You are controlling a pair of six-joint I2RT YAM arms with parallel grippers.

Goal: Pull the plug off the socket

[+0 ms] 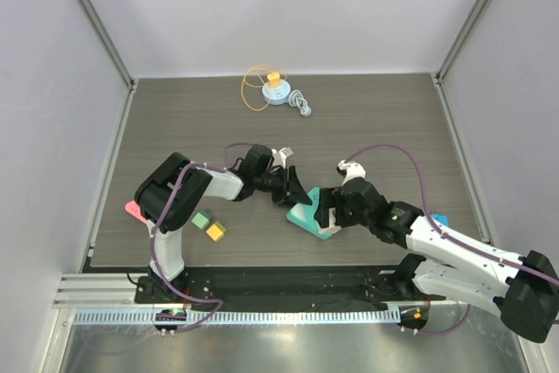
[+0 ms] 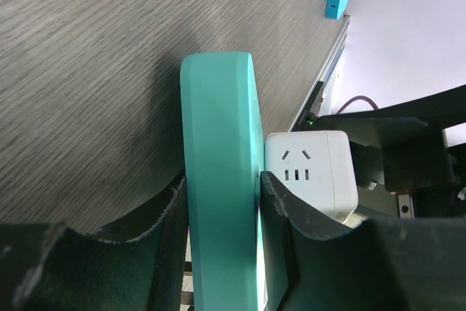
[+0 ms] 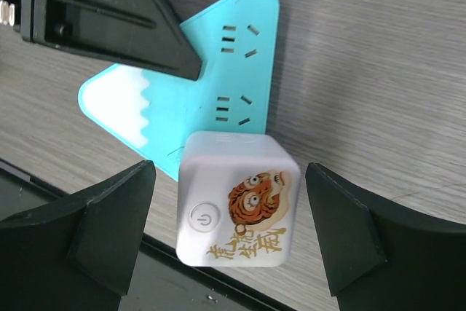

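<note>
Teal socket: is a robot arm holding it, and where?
Yes: the left gripper pinches the teal socket across its thickness, jaws beside the white plug.

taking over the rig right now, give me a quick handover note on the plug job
Left gripper: shut on the teal socket, clamping it at the middle of one side.
Right gripper: open, one finger on each side of the white plug, not touching it.
Done: socket braced, right gripper lined up around the plug.
Left: the plug sits in the socket. Close the right gripper on it and pull it off.
</note>
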